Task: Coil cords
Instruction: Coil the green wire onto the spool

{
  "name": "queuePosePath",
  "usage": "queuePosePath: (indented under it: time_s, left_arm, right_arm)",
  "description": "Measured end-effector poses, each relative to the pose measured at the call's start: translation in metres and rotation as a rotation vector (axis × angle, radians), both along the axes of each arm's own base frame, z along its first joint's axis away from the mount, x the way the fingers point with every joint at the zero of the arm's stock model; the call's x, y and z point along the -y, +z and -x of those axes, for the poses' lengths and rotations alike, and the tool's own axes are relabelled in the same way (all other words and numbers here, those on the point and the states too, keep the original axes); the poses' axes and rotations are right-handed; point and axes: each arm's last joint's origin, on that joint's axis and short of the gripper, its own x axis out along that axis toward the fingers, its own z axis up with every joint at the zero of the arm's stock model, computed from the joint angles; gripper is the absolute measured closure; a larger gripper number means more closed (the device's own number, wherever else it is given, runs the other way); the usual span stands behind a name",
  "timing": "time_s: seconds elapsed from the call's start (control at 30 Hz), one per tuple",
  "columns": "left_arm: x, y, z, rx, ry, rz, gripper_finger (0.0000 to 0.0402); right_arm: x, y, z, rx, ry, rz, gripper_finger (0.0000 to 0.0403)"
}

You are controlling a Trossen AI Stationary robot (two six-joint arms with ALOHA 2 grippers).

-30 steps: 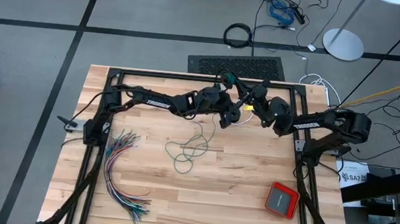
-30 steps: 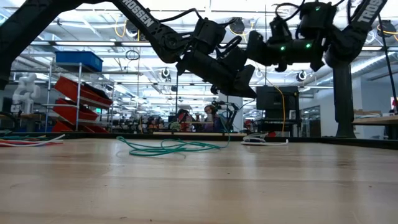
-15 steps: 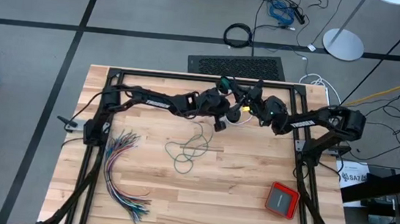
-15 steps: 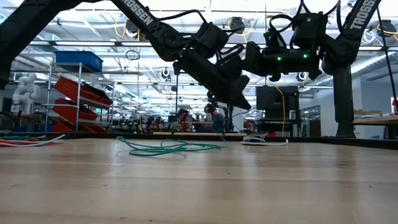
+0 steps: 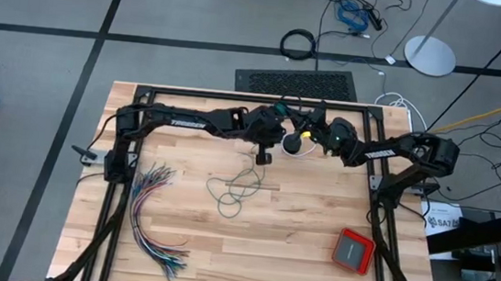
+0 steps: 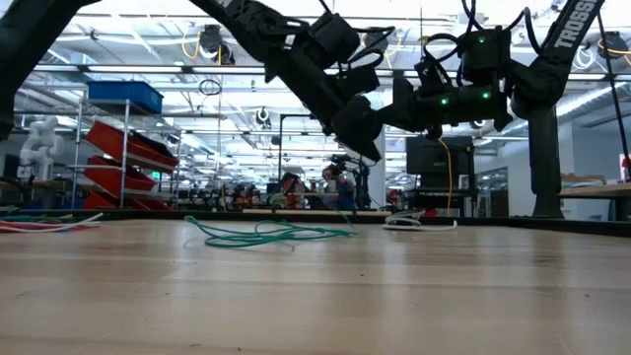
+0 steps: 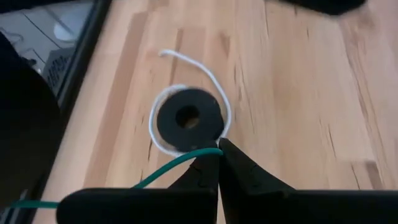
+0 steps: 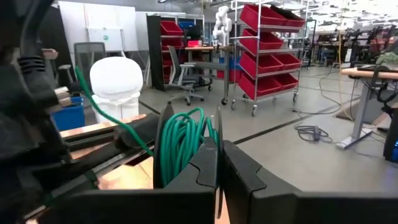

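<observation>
Left gripper (image 7: pixel 219 163): fingers pressed together, pinching the teal cord (image 7: pixel 168 167) at their tips; in the high view it sits upper middle of the frame, over the far part of the table (image 5: pixel 313 257).
Right gripper (image 8: pixel 219 163): fingers closed, clamped on a wound bundle of teal cord (image 8: pixel 180 144) that loops up between and behind them; in the high view it sits upper middle, just right of the left gripper.
Teal cord, slack part (image 5: pixel 238 190): lies in loose curves on the wood at frame centre in the high view; one strand rises from it to the left gripper. In the low view it shows as a flat green tangle (image 6: pixel 261 234) at mid-frame on the tabletop.
Teal cord, span: in the right wrist view a single strand runs from the bundle up toward the upper left of the frame, past the other arm.
Black spool (image 7: pixel 188 119): lying flat on the table, upper middle of the left wrist view, directly beyond the left fingertips.
White cord (image 7: pixel 205 74): curls round the spool and trails toward the upper left of that frame.
Wire bundle (image 5: pixel 153 219): many-coloured, fanned out at lower left of the high view, well apart from both grippers.
Red box (image 5: pixel 353 251): lower right of the high view, on the table.
Black cable ring (image 5: pixel 298 45): on the floor, top centre of the high view.
</observation>
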Motion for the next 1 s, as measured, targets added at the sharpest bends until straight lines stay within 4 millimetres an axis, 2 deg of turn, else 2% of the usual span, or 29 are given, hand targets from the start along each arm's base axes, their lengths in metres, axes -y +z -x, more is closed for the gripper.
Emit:
queuePosePath:
  time_s: [0.4,0.7,1.0]
  left_arm:
    - [-0.001,0.022,0.007,-0.193,-0.055,-0.014,0.0401]
    - [0.002,0.019,0.016,-0.309,-0.105,0.015,0.0401]
    - [0.003,0.016,0.014,-0.278,-0.121,0.024,0.0401]
  right_arm:
    - [-0.001,-0.002,-0.001,-0.001,0.027,-0.032,0.0403]
    - [-0.001,-0.003,-0.001,-0.007,0.032,-0.043,0.0403]
    - [-0.001,-0.001,0.0,0.017,0.008,-0.046,0.0403]
